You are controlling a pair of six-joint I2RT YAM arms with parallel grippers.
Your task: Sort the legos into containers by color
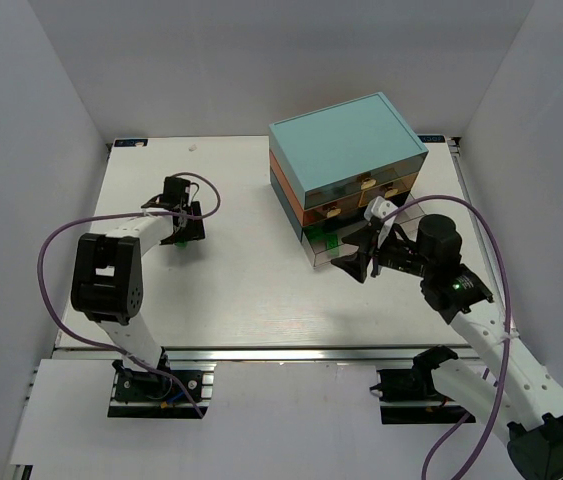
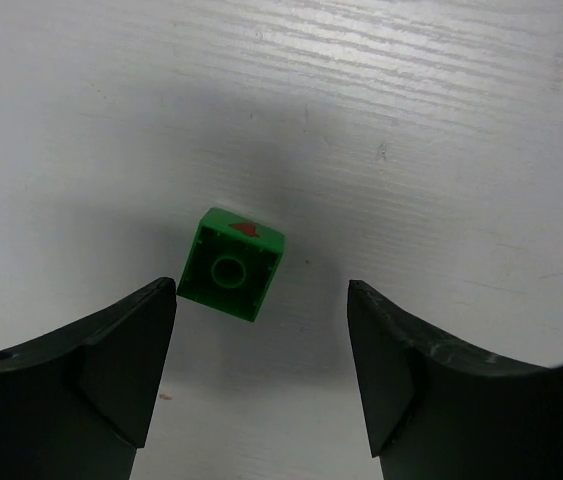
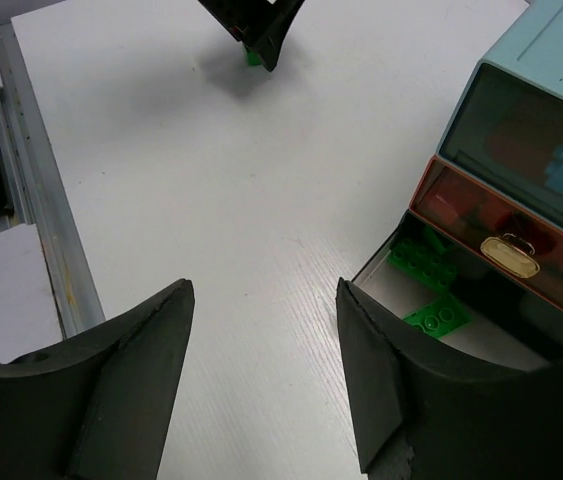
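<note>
A small green brick [image 2: 231,264] lies on the white table, just ahead of my open left gripper [image 2: 261,300], nearer its left finger; it shows as a green speck in the top view [image 1: 179,240] and far off in the right wrist view [image 3: 253,57]. My left gripper [image 1: 183,228] hangs over it. The chest [image 1: 346,165] stands at the back right, its bottom drawer [image 3: 431,300] pulled out with green bricks [image 3: 437,317] inside. My right gripper [image 1: 353,262] is open and empty just in front of that drawer. Red bricks show dimly in the orange drawer [image 3: 501,215], blue ones above.
The table's metal rail [image 3: 36,200] runs along the near edge. Purple cables [image 1: 56,250] loop beside both arms. White walls enclose the table on three sides.
</note>
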